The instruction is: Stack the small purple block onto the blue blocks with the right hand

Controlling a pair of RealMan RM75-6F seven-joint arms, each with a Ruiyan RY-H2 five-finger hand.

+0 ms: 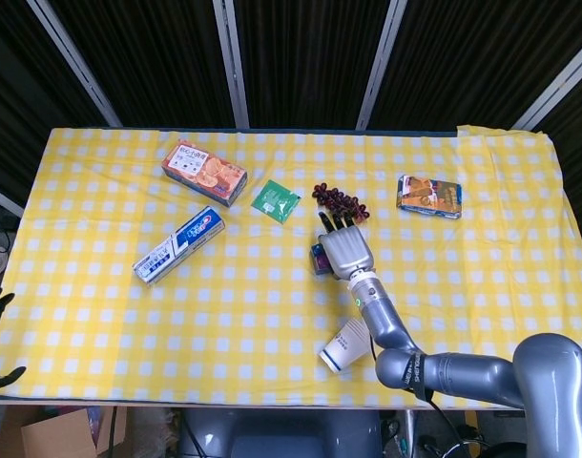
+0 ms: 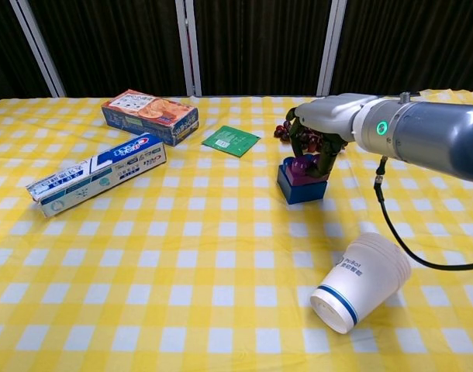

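Note:
The blue block stack (image 2: 301,187) stands on the yellow checked cloth at mid-table. On top of it sits the small purple block (image 2: 302,170), gripped by the fingers of my right hand (image 2: 312,143), which reaches down from above. In the head view the right hand (image 1: 344,247) covers nearly all of the blocks; only a blue and purple edge (image 1: 316,258) shows at its left. My left hand is only partly visible, at the left edge of the head view.
Dark grapes (image 2: 286,129) lie just behind the blocks. A paper cup stack (image 2: 362,280) lies on its side at the front right. A green packet (image 2: 231,141), biscuit box (image 2: 150,115), toothpaste box (image 2: 97,173) and snack box (image 1: 429,196) lie around.

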